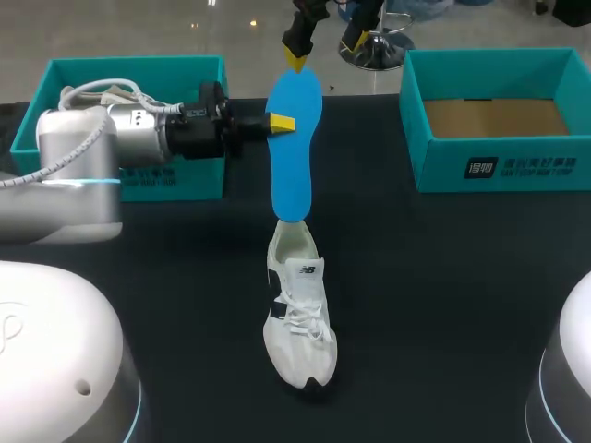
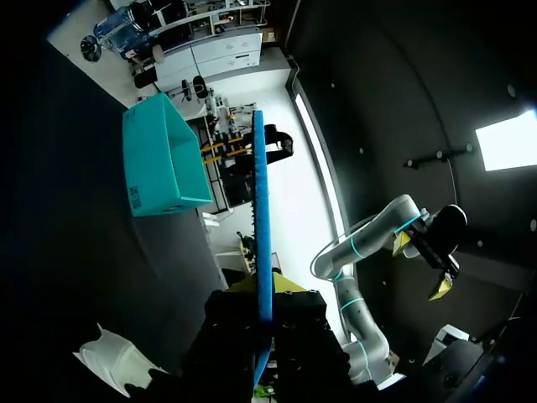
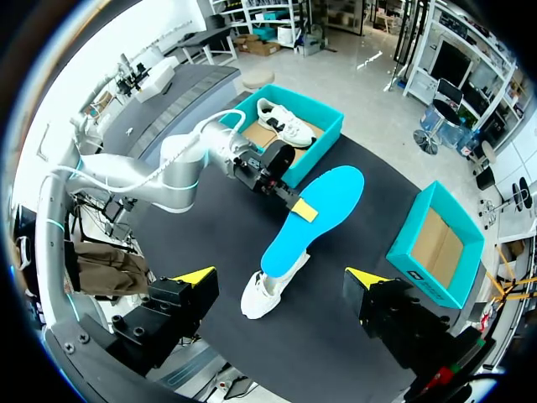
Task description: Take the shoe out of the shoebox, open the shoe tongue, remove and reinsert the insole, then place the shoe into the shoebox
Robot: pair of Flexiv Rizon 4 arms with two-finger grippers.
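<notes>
1. The left gripper is clamped on the blue insole, just above the centre of the head view. In the left wrist view the insole is seen edge-on, pinched between the two fingers (their yellow tips barely show there).
2. The insole is held lengthwise, running from the upper middle of the head view down to the centre. Its lower end meets the opening of the white sneaker; whether it sits inside cannot be told.
3. The sneaker is set on the black table, below centre in the head view, with its toe toward the lower edge.
4. The right gripper is found at the top middle of the head view, its fingers spread wide with nothing between them. In the right wrist view the insole and the sneaker are seen ahead of it, well apart from its tips.
5. An empty teal shoebox is placed at the upper right of the head view. A second teal box stands at the upper left behind the left arm; in the right wrist view another white sneaker is seen inside it.
</notes>
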